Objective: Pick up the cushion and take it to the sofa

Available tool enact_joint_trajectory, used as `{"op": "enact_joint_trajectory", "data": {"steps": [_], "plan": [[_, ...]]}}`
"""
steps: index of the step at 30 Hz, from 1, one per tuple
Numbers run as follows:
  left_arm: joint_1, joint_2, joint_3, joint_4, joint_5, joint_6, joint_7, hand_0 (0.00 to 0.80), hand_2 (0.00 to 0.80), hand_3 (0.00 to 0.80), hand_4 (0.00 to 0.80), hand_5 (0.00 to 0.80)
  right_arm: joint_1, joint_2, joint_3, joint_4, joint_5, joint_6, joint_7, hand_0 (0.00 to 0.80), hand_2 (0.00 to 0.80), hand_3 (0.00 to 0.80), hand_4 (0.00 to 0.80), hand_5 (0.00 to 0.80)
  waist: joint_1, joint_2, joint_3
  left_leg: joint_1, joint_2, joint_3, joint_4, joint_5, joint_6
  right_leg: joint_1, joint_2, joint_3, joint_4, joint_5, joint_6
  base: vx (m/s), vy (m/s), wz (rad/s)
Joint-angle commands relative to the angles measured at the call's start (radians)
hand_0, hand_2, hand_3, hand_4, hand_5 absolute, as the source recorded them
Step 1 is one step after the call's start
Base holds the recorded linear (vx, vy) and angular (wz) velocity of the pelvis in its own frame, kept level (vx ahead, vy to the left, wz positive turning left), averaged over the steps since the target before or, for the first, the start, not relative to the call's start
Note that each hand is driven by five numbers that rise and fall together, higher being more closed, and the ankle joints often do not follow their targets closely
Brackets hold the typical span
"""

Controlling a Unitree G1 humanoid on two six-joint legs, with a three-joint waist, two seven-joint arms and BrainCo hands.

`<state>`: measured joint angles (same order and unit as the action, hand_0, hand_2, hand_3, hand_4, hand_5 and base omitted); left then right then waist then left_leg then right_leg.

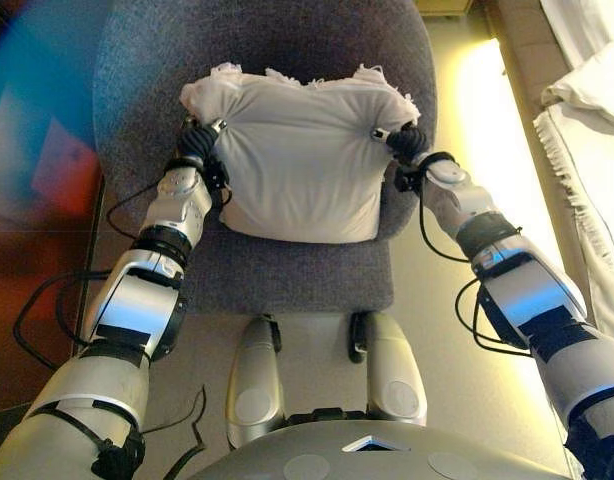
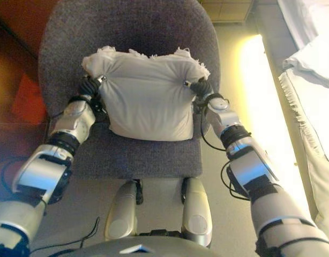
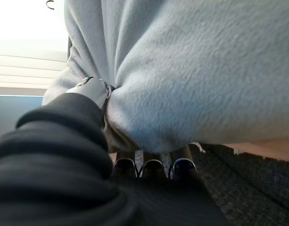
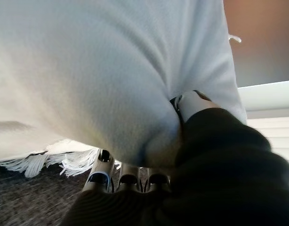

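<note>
One cushion (image 1: 299, 160), off-white and plump with a short fringe along its far edge, sits on the seat of one grey upholstered chair (image 1: 287, 270), its fabric puckered inward at both sides where the two hands grip it. The left hand (image 1: 195, 143) clamps the cushion's 9 o'clock edge, thumb pressed into the top and fingers (image 3: 149, 165) curled underneath. The right hand (image 1: 405, 140) pinches the 3 o'clock edge the same way, its fingers (image 4: 129, 180) tucked under the cushion. At 3 o'clock from the chair, across a strip of bare floor (image 1: 492, 130), lies white fringed bedding (image 1: 587, 140).
</note>
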<state>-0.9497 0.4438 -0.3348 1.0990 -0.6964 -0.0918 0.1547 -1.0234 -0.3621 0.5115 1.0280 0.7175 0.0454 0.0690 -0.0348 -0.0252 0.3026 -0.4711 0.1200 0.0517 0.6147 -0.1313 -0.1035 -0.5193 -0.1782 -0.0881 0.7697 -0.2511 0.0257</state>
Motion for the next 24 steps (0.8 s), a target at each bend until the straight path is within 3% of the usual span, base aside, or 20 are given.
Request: {"op": "enact_joint_trajectory", "data": {"steps": [1,12,14,18,22,23,24], "plan": [[-0.145,0.058,0.029,0.069,-0.077,-0.102,0.058,0.800,0.800,0.800,0.800,0.800,-0.169,-0.020,-0.018,0.035,0.030,-0.087,0.038,0.800,0.800,0.800,0.800,0.800,0.035,-0.007,-0.043,0.006,-0.008,-0.043,0.046,-0.053,0.010,0.071,-0.029,-0.005,-0.100,0.061,0.015,0.076,0.003,0.00],[-0.240,0.066,-0.034,0.070,-0.047,-0.016,0.055,0.800,0.800,0.800,0.800,0.800,-0.274,-0.020,0.023,0.145,0.018,-0.022,0.039,0.800,0.800,0.800,0.800,0.800,0.059,-0.006,-0.036,-0.045,-0.023,-0.062,0.045,-0.036,0.004,0.029,-0.024,0.000,-0.094,0.074,0.026,0.071,0.022,0.07],[-0.246,0.068,-0.045,0.081,-0.058,-0.009,0.045,0.800,0.800,0.800,0.800,0.800,-0.283,-0.016,0.031,0.163,0.032,-0.017,0.035,0.800,0.800,0.800,0.800,0.800,0.060,-0.003,-0.032,-0.048,-0.022,-0.064,0.062,-0.067,0.002,0.023,-0.023,0.007,-0.071,0.045,0.032,0.106,0.035,0.13],[-0.258,0.062,-0.050,0.114,-0.073,0.006,0.027,0.800,0.800,0.800,0.800,0.800,-0.298,-0.002,0.025,0.203,0.020,0.002,0.025,0.800,0.800,0.800,0.800,0.800,0.063,-0.008,-0.022,-0.078,-0.026,-0.069,0.078,-0.068,0.002,-0.005,-0.017,0.013,-0.057,0.045,0.034,0.081,0.012,0.09],[-0.289,0.064,-0.068,0.123,-0.072,0.020,0.021,0.800,0.800,0.800,0.800,0.800,-0.317,-0.002,0.037,0.215,0.025,0.010,0.021,0.800,0.800,0.800,0.800,0.800,0.065,-0.023,-0.009,-0.113,-0.029,-0.073,0.084,-0.058,0.002,-0.039,-0.006,0.020,-0.059,0.060,0.038,-0.007,-0.014,0.03],[-0.297,0.064,-0.071,0.125,-0.070,0.018,0.020,0.800,0.800,0.800,0.800,0.800,-0.325,-0.003,0.037,0.220,0.024,0.011,0.022,0.800,0.800,0.800,0.800,0.800,0.064,-0.025,-0.004,-0.131,-0.032,-0.073,0.077,-0.027,0.006,-0.057,-0.004,0.020,-0.068,0.090,0.034,-0.001,-0.013,0.05],[-0.300,0.064,-0.075,0.129,-0.071,0.015,0.018,0.800,0.800,0.800,0.800,0.800,-0.327,-0.002,0.040,0.223,0.025,0.010,0.021,0.800,0.800,0.800,0.800,0.800,0.065,-0.026,-0.004,-0.127,-0.031,-0.074,0.090,-0.058,0.003,-0.053,-0.001,0.024,-0.055,0.063,0.040,-0.006,-0.008,0.06]]}}
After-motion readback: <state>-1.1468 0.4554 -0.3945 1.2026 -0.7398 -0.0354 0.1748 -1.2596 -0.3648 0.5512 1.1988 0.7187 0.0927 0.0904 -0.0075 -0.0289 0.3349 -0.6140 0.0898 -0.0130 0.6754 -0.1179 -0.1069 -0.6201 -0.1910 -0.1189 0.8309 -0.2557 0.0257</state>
